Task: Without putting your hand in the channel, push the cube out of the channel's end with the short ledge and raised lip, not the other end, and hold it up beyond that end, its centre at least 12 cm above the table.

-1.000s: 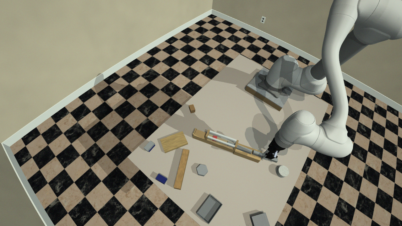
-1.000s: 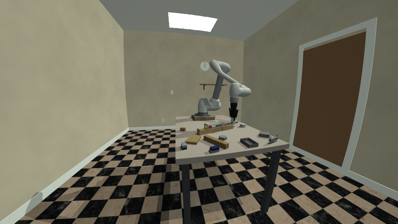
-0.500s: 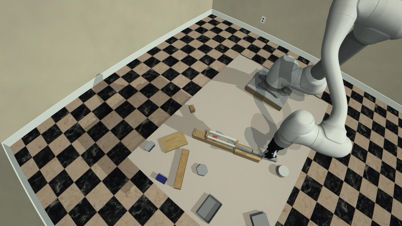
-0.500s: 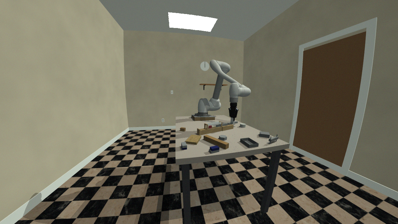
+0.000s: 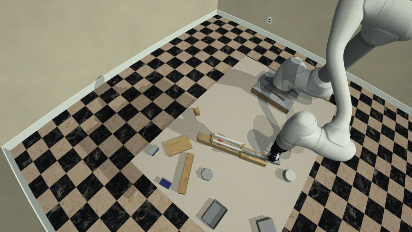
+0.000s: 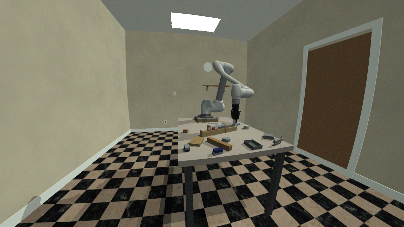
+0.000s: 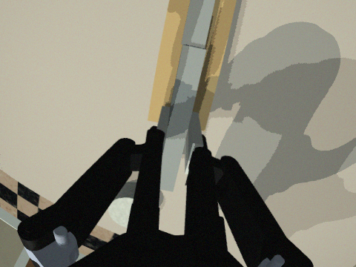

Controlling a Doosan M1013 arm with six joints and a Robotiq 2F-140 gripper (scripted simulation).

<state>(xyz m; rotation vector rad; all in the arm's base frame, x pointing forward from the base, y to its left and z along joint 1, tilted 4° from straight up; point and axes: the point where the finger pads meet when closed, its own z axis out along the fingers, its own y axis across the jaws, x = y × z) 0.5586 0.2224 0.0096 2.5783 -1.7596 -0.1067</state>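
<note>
A long wooden channel [image 5: 253,159] [image 6: 217,130] [image 7: 167,55] lies across the middle of the table. Pale rails cover its middle part. A small red cube [image 5: 220,140] sits inside under the rails, toward the left end, where a short wooden ledge [image 5: 202,138] sticks out. A grey stick [image 5: 260,156] [image 7: 197,15] lies along the channel from its right end. My gripper [image 5: 273,157] [image 6: 234,121] [image 7: 177,122] is just outside that right end, low over the table, shut on the stick's outer end.
On the table are a wooden board [image 5: 178,145], a wooden plank [image 5: 186,172], a grey hexagon [image 5: 206,174], a white cylinder [image 5: 289,175], a grey tray [image 5: 213,214], two blue-and-grey blocks [image 5: 165,183] [image 5: 153,149] and a small wooden cube [image 5: 196,111]. The arm's base [image 5: 270,95] stands at the back.
</note>
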